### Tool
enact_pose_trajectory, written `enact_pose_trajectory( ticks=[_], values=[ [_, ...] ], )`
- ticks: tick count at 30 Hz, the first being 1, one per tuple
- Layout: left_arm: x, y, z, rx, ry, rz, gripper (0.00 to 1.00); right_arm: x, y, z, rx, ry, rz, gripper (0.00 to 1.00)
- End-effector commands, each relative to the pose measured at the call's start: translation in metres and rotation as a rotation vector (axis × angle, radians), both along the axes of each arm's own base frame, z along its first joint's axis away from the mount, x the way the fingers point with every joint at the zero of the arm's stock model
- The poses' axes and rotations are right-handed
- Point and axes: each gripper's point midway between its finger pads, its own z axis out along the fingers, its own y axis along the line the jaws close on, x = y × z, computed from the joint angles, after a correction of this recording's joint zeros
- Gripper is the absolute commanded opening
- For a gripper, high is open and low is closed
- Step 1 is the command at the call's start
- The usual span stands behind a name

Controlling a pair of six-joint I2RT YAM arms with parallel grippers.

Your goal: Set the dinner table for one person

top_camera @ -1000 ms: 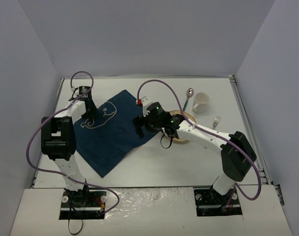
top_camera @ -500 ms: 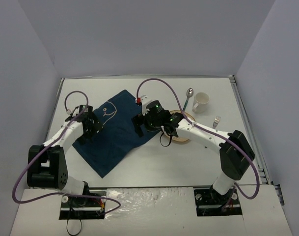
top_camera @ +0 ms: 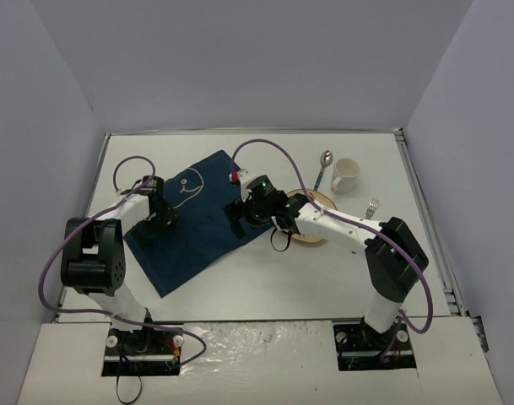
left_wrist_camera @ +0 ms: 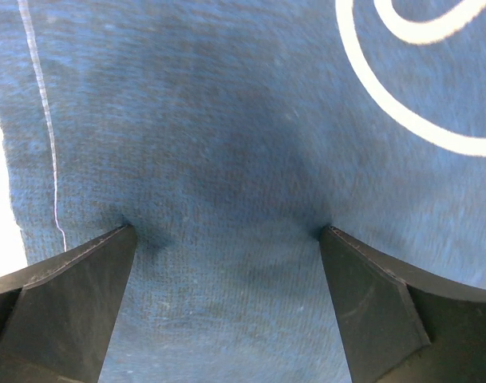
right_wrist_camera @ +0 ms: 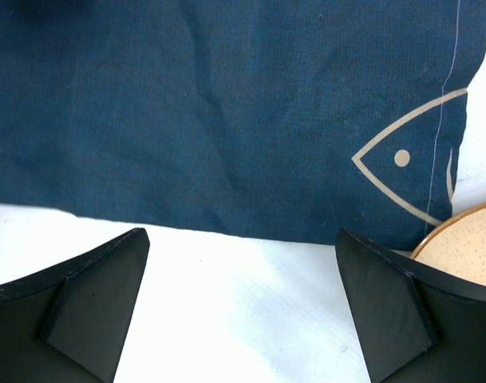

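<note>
The white dinner table (top_camera: 324,278) carries a dark blue placemat (top_camera: 202,224) with a white line drawing, lying askew left of centre. My left gripper (top_camera: 159,218) is open over the mat's left part. In the left wrist view its fingertips (left_wrist_camera: 75,303) rest on the blue cloth (left_wrist_camera: 227,120), with nothing between them. My right gripper (top_camera: 237,215) is open at the mat's right edge. In the right wrist view it (right_wrist_camera: 241,235) hovers over bare table (right_wrist_camera: 227,303) just short of the cloth's edge (right_wrist_camera: 187,120), empty.
A tan plate (top_camera: 311,229) lies right of the mat, partly under my right arm, and its rim shows in the right wrist view (right_wrist_camera: 466,247). A spoon (top_camera: 324,164), a white mug (top_camera: 345,175) and a fork (top_camera: 372,207) lie at the back right. White walls enclose the table.
</note>
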Motion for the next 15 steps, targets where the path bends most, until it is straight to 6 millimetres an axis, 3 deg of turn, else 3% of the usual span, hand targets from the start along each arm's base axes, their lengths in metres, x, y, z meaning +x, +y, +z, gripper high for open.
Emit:
enact_pose_trajectory(
  ticks=[1, 4, 8, 11, 15],
  values=[
    [0.027, 0.018, 0.002, 0.040, -0.010, 0.004, 0.97, 0.025, 0.014, 0.018, 0.043, -0.055, -0.018, 1.00],
    [0.040, 0.024, 0.006, 0.054, -0.019, -0.001, 0.97, 0.039, 0.019, 0.011, 0.037, -0.022, -0.022, 1.00],
    [0.044, 0.025, 0.004, 0.052, -0.007, -0.023, 0.97, 0.080, 0.026, 0.018, 0.060, -0.045, -0.062, 0.99],
    [0.043, 0.021, 0.003, 0.035, -0.007, -0.045, 0.97, 0.107, 0.028, 0.003, 0.035, -0.048, -0.081, 0.98],
    [0.038, 0.018, 0.001, 0.017, 0.000, -0.053, 0.97, 0.121, 0.028, -0.023, 0.012, -0.018, -0.077, 0.93]
  ],
)
